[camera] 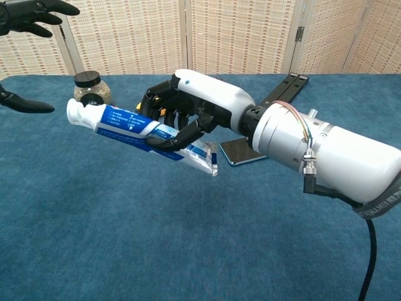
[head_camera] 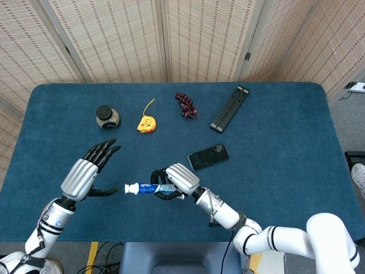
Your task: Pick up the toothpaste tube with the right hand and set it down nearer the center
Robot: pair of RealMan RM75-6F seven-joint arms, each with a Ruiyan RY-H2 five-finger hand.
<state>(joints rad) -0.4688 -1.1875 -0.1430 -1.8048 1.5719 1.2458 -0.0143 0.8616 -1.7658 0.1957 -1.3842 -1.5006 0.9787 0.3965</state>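
Right hand [head_camera: 177,181] wrapped around the toothpaste tube [head_camera: 145,188], dark fingers [camera: 168,142] curled under and over the blue-and-white body. Held clear of the blue table [head_camera: 285,142], as the chest view makes plain: tube [camera: 141,128] hanging in the air, white cap end pointing away from the palm toward the robot's left and slightly higher, crimped tail poking out on the wrist side and tilted down. From the head view alone, lift off the cloth hard to judge; there the tube reads only as a short bar sticking out left of the right hand.

Left hand [head_camera: 85,174] released, fingers spread and holding nothing, thumb tip close to the cap end of the tube. Shown whole only in the head view; in the chest view just dark fingertips [camera: 34,15] at the upper left corner and one more at the left edge.

Just beyond the right hand, a black phone [head_camera: 209,156] lying flat; in the chest view only its edge [camera: 238,153] peeking out below the wrist. Farther off past the right hand, a yellow tape measure [head_camera: 146,123] and a dark bead string [head_camera: 186,105], the latter seen only from the head. Small round jar with black lid [head_camera: 107,117] beyond the left hand; in the chest view [camera: 89,88] sitting right behind the tube's cap. Long black bar [head_camera: 230,108] far beyond the right hand, toward the back of the table.
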